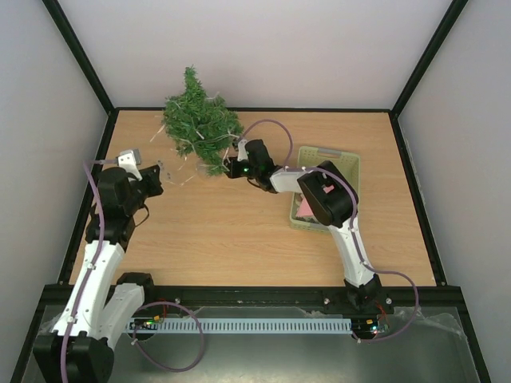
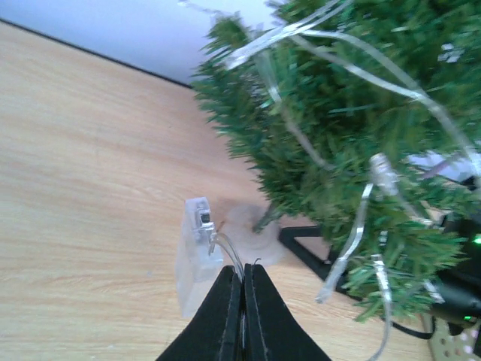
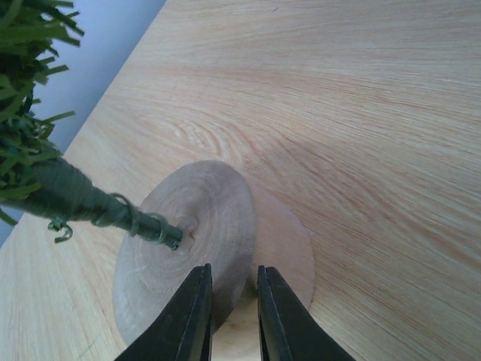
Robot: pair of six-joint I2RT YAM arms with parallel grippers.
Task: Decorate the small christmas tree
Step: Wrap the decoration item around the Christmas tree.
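The small christmas tree stands tilted at the back of the table, with a clear light string draped over its branches. My left gripper is shut on the string's thin wire, just behind a clear battery box that rests on the table. In the top view this gripper is left of the tree. My right gripper is shut on the rim of the tree's round wooden base, which is tipped up on its edge. In the top view it is at the tree's foot.
A pale green basket stands right of the tree, partly under my right arm, with something pink inside. A black frame and pale walls close in the table. Bare wood lies in front of the tree.
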